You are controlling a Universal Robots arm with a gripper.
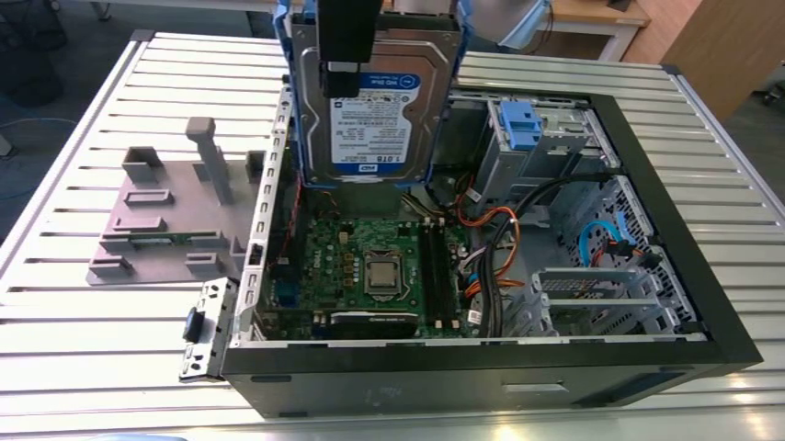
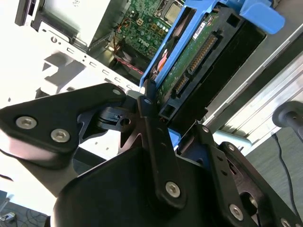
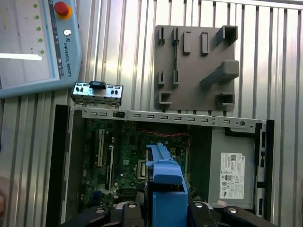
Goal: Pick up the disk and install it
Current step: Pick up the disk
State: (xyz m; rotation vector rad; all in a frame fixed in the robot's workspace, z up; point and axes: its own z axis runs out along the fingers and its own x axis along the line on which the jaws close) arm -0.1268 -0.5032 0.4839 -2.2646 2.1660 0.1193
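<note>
in the exterior view the disk (image 1: 374, 101) is seen face on, upright, its white label with the blue band turned to the camera and its blue bracket running down both long sides. it is held in the air above the open case (image 1: 687, 230), over the rear part of the motherboard (image 1: 368, 266) and not touching it.

in the second wrist view the disk (image 2: 199, 47) is seen edge on instead: a green circuit board, a black connector row and the bracket's blue end tab. in the first wrist view the bracket end (image 3: 163, 184) is looked down on, with the motherboard (image 3: 118, 161) beneath, a power supply (image 3: 232, 170) beside it, a grey fixture (image 3: 196, 66) on the slatted table (image 3: 284, 71) and a pendant (image 3: 33, 42) just outside the case wall.

the case (image 3: 59, 165) lies open side up. toward the exterior view's right, a metal bay with a blue clip (image 1: 521, 124) stands near the disk, and cables (image 1: 491, 257) are bunched between board and bay. toward the exterior view's left, the fixture (image 1: 172, 220) sits on the table (image 1: 98, 349), apart from the case.

the gripper (image 1: 344, 78) comes down from above. in the second wrist view the gripper (image 2: 173, 113) is closed on the disk, one black finger (image 2: 151, 123) pressed against each flat side.
</note>
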